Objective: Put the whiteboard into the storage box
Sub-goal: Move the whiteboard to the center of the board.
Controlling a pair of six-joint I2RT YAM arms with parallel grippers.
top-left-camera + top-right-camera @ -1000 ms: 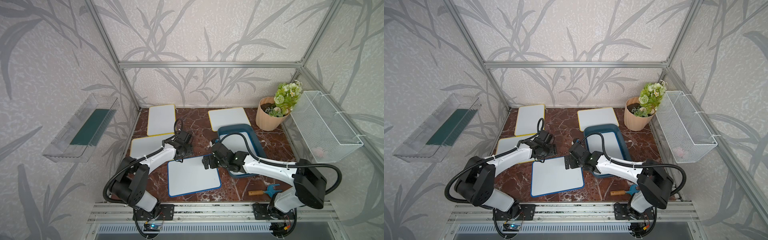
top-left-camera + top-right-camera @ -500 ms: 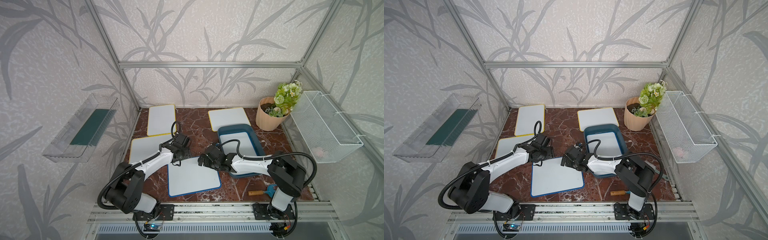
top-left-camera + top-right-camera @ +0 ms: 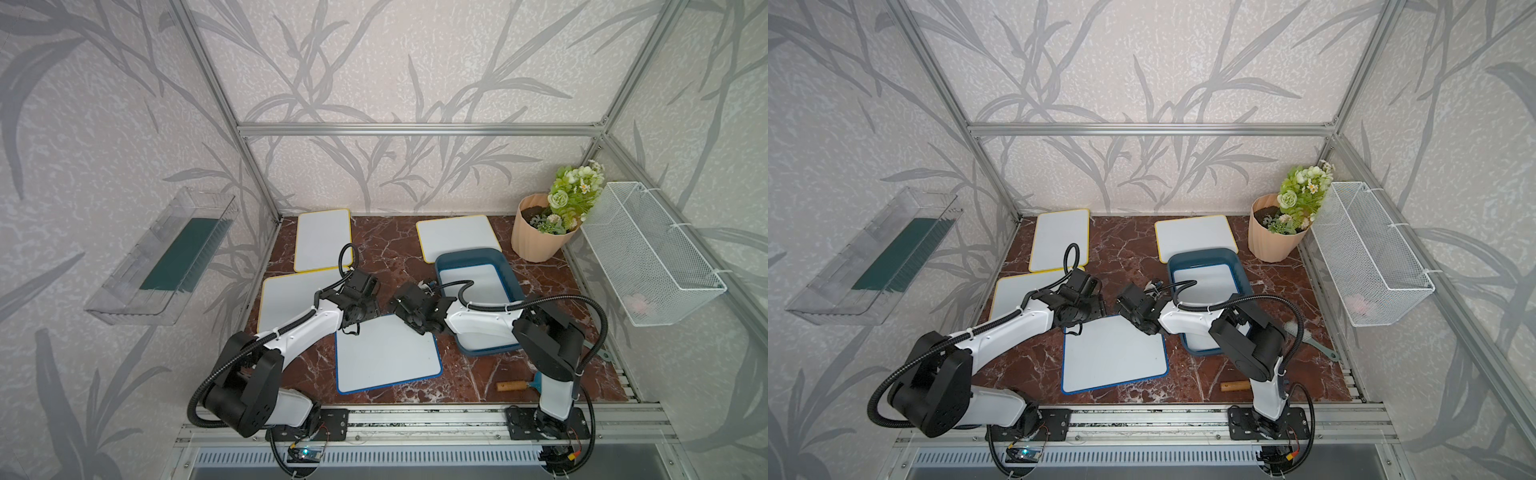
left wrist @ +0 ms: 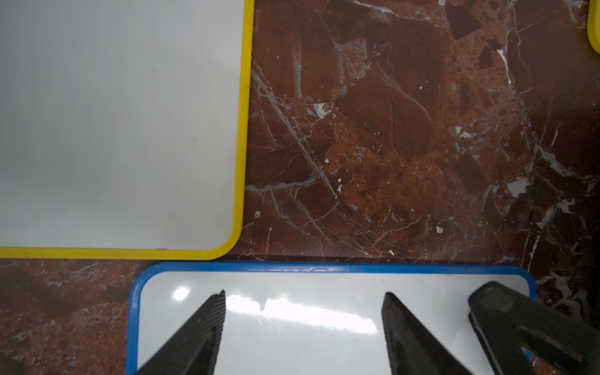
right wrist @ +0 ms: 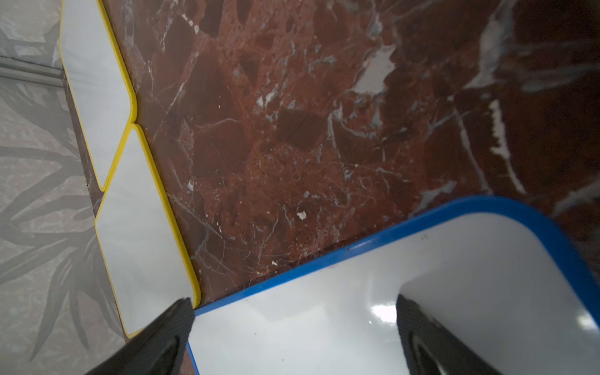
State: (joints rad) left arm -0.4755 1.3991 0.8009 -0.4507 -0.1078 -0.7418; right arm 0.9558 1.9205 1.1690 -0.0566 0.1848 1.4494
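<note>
A blue-rimmed whiteboard [image 3: 386, 357] [image 3: 1115, 353] lies flat on the marble table near the front. My left gripper [image 3: 358, 321] [image 4: 303, 293] stands open over its far left corner, and nothing is between the fingers. My right gripper [image 3: 409, 319] [image 5: 292, 300] is open over its far right corner, close beside the left one. Whether the fingertips touch the board cannot be told. The dark teal storage box [image 3: 467, 254] [image 3: 1202, 253] sits just right of the board. Another whiteboard [image 3: 473, 282] lies inside it.
Three yellow-rimmed whiteboards lie on the table: back left [image 3: 324, 239], back middle [image 3: 457, 237] and left [image 3: 291, 303]. A flower pot [image 3: 540, 237] stands back right beside a wire basket [image 3: 648, 257]. A clear bin [image 3: 166, 257] hangs on the left wall. A wooden-handled tool [image 3: 513, 386] lies front right.
My right arm's elbow has swung in to the left and its gripper has shifted slightly left onto the blue board's corner. The left gripper moved a little toward the front and its jaws narrowed slightly.
</note>
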